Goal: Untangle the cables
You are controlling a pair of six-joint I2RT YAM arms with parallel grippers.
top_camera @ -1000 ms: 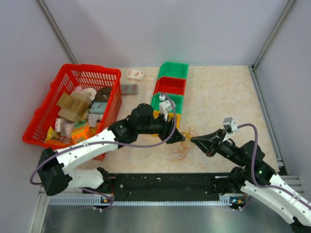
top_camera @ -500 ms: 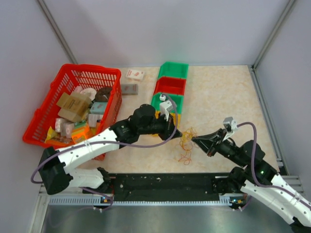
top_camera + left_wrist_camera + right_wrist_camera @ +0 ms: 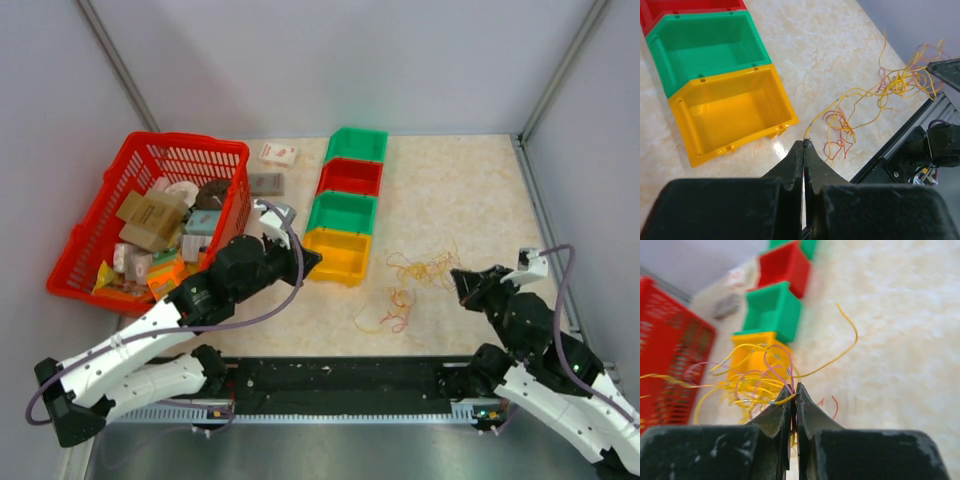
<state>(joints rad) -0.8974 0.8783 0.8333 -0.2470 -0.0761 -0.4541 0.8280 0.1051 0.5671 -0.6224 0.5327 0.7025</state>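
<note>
- Half a second ago I have both arms meeting over the middle of the surface (image 3: 470,190), tips almost touching at the tangle. Now they are drawn well apart.
- The left end effector (image 3: 306,259) has gone back toward the left edge and sits just beside the left end of the yellow bin (image 3: 338,258). Before, it reached past that bin.
- The right end effector (image 3: 463,281) has retreated toward the right edge.
- The cables (image 3: 418,268) were a tight knot between the tips. They are now stretched out into a looser spread of yellow, orange and red strands.
- That spread lies toward the near right corner of the surface, between the yellow bin and the right end effector. One clump is close to the right tips and another is nearer the near edge.
- In the left wrist view the left end effector is clenched, its fingers (image 3: 796,159) pressed together with no gap. They pinch the end of one yellow strand, which runs away toward the main clump.
- In the right wrist view the right end effector is also clenched, gripping a bundle of yellow and pinkish-red strands that fan out from its tips.
- The green bin (image 3: 343,213) stands touching the far side of the yellow bin.
</note>
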